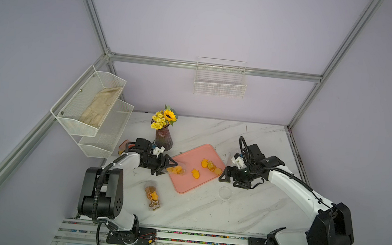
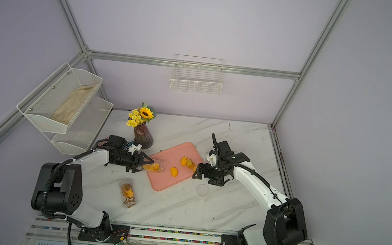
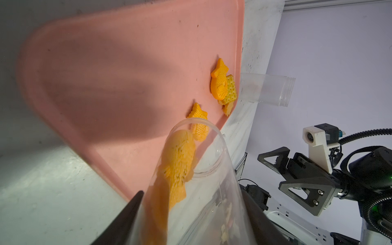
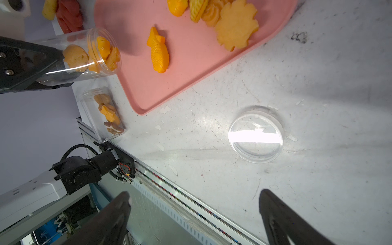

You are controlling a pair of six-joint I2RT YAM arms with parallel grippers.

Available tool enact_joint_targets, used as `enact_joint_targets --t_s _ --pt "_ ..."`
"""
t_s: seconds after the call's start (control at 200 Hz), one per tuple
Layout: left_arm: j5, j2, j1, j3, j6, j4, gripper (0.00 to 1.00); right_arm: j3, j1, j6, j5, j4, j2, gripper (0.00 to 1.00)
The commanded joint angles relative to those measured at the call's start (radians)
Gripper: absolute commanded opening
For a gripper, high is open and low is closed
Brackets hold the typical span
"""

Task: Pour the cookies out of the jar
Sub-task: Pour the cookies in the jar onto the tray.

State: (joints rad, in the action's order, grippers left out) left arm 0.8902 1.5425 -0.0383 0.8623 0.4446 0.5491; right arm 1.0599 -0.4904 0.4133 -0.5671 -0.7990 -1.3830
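The jar [image 1: 178,170] is squeezed by the left gripper [image 1: 167,168], maybe touching the tray [image 1: 183,185]; the right gripper's [image 4: 194,194] jaws are spread wide.

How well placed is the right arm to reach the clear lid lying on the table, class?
Probably yes. The clear lid lies flat on bare table, close ahead of the right end effector, whose jaws stand open and empty; nothing sits between them.

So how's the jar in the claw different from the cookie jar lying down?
The held jar is up in the left gripper, mouth over the tray; the lying jar rests on the table, untouched. The held jar's cookies look all orange; the lying jar has a brown one too. Both are clear.
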Motion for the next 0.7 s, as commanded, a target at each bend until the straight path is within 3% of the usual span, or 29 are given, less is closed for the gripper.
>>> enact_joint_targets --t_s 0.0,0.57,0.695 --pt "0.007 -0.004 0.013 0.094 -0.006 0.002 0.63 -0.012 -0.005 -0.007 -0.005 -0.011 0.035 0.97" --pt "-0.11 -0.028 0.062 0.142 -0.004 0.054 0.63 -0.046 -0.006 0.019 0.013 0.004 0.051 0.97" --pt "-0.077 -0.016 0.066 0.145 0.008 0.048 0.64 -0.046 -0.005 0.021 0.013 0.004 0.057 0.97"
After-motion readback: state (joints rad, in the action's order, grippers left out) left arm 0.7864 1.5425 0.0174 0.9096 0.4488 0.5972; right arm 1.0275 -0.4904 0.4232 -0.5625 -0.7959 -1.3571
